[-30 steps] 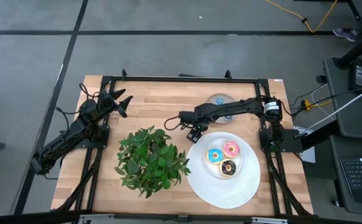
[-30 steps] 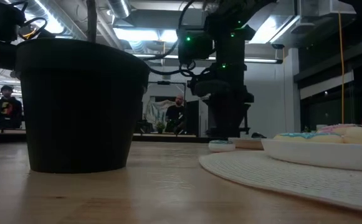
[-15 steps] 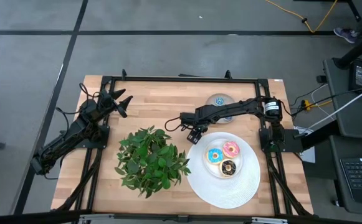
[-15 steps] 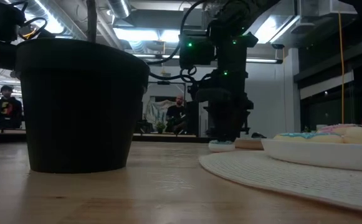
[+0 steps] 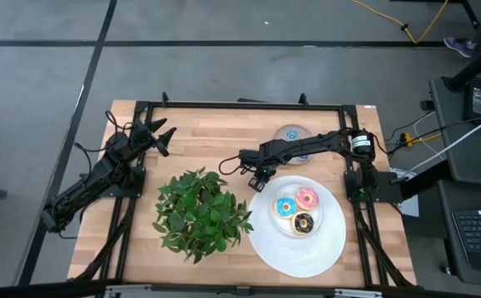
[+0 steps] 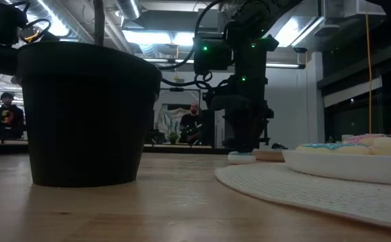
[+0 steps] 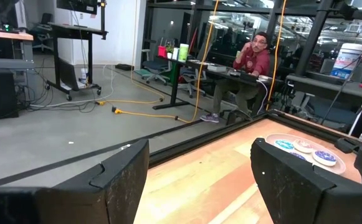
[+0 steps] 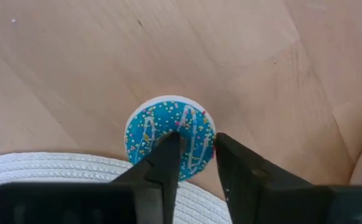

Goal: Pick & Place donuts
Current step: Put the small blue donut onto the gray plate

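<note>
Just off the far edge of the white plate (image 5: 266,240), the right gripper (image 8: 196,152) stands low over a small blue donut (image 8: 168,130) lying flat on the wooden table (image 5: 199,141). Its two fingers are drawn close together, one tip over the ring's hole, the other at its outer rim; whether they have firm hold of that side of the ring cannot be told.

Risk, as judged: the bite takes only one narrow side of the ring, so the donut may tilt or slip free on lifting. The plate's edge lies just beside the donut and could catch it or a fingertip on the way across.

Relative position: the blue donut sits directly beneath the fingertips, touching or nearly touching them, on bare wood beside the plate. Three larger donuts, blue (image 5: 286,207), pink (image 5: 307,197) and brown (image 5: 304,222), rest on the plate. More small rings lie in the grey dish (image 5: 291,132) beyond.

The left gripper (image 5: 162,136) waits open at the table's far left, well apart.
</note>
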Controlling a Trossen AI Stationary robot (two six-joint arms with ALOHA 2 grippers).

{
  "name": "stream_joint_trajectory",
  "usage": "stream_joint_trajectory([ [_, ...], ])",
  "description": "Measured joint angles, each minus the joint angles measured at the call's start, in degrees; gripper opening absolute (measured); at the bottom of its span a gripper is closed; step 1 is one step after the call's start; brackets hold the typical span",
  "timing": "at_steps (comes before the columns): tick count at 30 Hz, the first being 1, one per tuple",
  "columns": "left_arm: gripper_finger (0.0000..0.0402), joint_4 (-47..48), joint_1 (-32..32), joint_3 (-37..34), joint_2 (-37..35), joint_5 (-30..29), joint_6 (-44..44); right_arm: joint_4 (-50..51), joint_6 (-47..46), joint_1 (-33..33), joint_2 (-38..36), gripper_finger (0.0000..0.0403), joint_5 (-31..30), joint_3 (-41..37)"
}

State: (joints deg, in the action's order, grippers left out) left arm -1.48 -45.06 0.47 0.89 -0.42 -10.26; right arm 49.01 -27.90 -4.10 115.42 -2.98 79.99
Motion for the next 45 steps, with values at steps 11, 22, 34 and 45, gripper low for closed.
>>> stream_joint_trajectory([
  [11,0.0270,0.0,0.0,0.0,0.0,0.0,0.0,-0.5,0.2,0.0,0.0,0.0058,0.0,0.0],
  [22,0.0270,0.0,0.0,0.0,0.0,0.0,0.0,0.6,3.2,0.0,0.0,0.0029,0.1,0.4],
  [34,0.0270,0.0,0.0,0.0,0.0,0.0,0.0,7.1,9.7,-1.9,0.0,0.0028,1.2,8.8],
  [45,0.0270,0.0,0.0,0.0,0.0,0.0,0.0,14.0,12.1,-4.0,0.0,0.0028,1.2,19.5],
])
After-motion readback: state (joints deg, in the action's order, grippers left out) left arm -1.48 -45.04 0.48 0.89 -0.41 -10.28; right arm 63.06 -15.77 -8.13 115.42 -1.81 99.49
